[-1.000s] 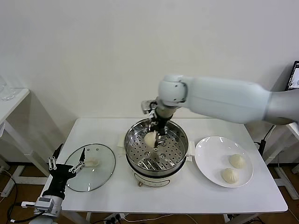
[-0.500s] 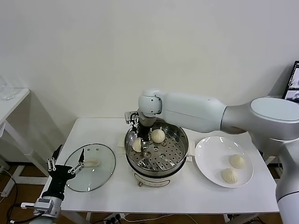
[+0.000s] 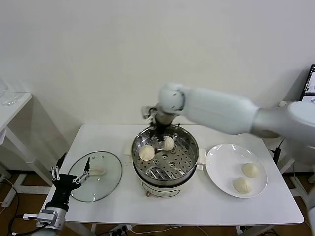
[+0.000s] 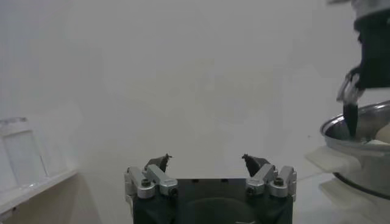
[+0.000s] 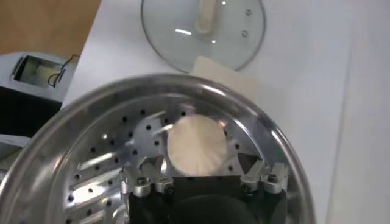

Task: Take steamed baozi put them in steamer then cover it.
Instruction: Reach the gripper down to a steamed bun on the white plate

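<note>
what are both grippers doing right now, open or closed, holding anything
Left gripper: open, holding nothing, parked beside the table near the cover.
Right gripper: open over the steamer, holding nothing; a baozi lies just beneath it.

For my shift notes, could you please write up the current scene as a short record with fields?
Steamer: uncovered, on the table's centre
Baozi in steamer: two, one on its left side, one toward the back
Baozi on plate: two
Cover: flat on the table, left of the steamer
Right hand: open, over the steamer, holding nothing
Left hand: open, idle at the table's left edge by the cover
Remaining: two baozi, then the cover
</note>
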Robot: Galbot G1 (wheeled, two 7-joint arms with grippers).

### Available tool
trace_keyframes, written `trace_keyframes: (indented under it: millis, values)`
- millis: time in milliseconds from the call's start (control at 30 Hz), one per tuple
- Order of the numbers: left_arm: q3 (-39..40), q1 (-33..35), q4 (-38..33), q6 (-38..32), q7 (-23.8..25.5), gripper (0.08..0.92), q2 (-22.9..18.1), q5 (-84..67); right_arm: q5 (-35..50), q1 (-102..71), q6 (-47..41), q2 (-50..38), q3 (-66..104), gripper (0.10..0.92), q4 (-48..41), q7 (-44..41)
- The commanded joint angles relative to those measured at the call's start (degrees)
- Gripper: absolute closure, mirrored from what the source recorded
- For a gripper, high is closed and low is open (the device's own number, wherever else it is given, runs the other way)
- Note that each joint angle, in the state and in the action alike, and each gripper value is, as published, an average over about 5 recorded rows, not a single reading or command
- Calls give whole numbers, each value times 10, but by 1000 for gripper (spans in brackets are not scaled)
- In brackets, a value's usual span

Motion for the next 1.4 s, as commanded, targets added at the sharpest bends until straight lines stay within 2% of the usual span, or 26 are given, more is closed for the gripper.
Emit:
trace_keyframes:
  millis: [33,300,567,933,1400]
  values:
    - [6,2,5,-1,0,177,3,7,-50,74,84,-276,-20,203,108,-76]
    - [17,9,-5,-1,0,177,3,12,-173,-51,171,-392,-5,203,114,-98]
    - [15,16,-10,-4,0,177,1,14,-294,-320,218,-380,190,203,40,-70]
    - [15,11,0,-4,-2,177,-3,17,-304,-397,226,-311,269,203,-28,-31]
    - [15,3,18,-4,-2,177,-3,19,-287,-414,217,-310,287,203,-23,-47]
